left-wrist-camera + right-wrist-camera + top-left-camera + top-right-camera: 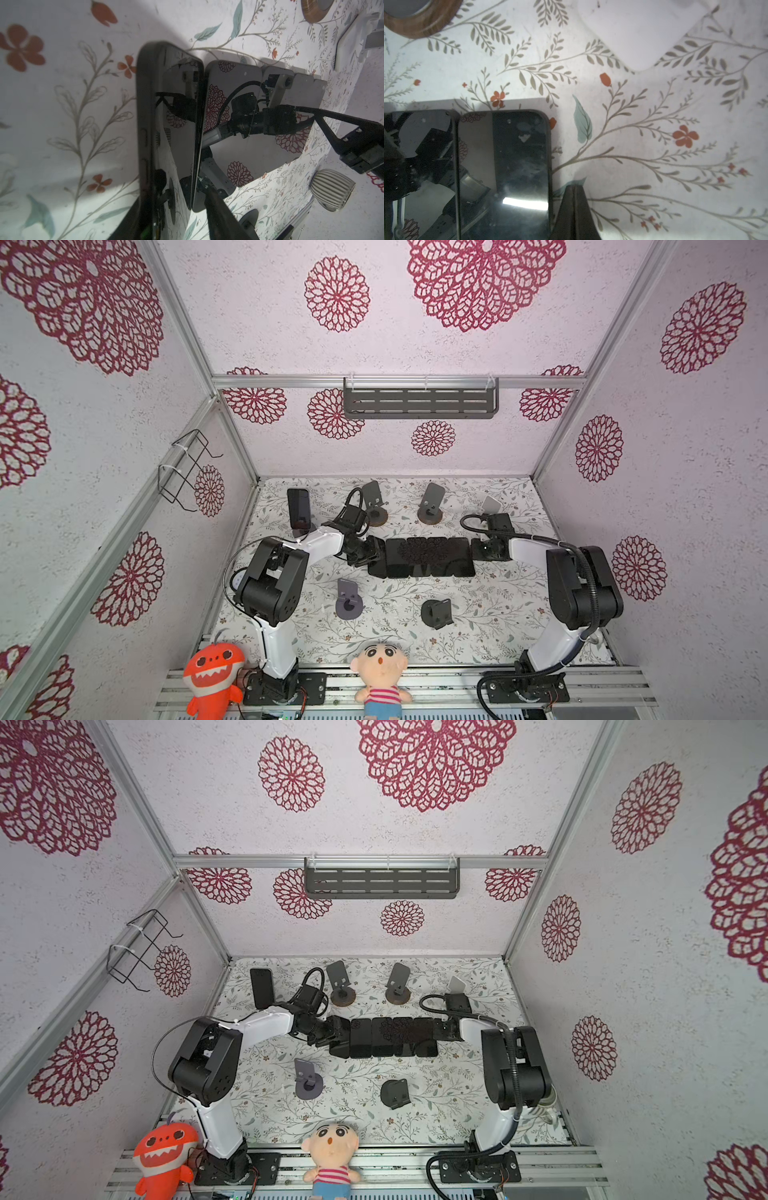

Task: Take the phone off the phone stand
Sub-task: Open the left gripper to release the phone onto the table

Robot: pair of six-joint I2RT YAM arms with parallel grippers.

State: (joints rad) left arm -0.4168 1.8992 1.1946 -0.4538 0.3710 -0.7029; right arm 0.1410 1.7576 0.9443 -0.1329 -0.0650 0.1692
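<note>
Upright phone (298, 508) at bench (478, 614) back left; left gripper (377, 554) jaws apart astride tilted phone (166, 124), which leans at left end of flat phone row (430, 556); right gripper (574, 207) pressed together beside row's right end

- No word, label, brand, number or sign is showing clearly enough to be read in any view (the dark phone screens (504, 166) are giving back only reflections).
</note>
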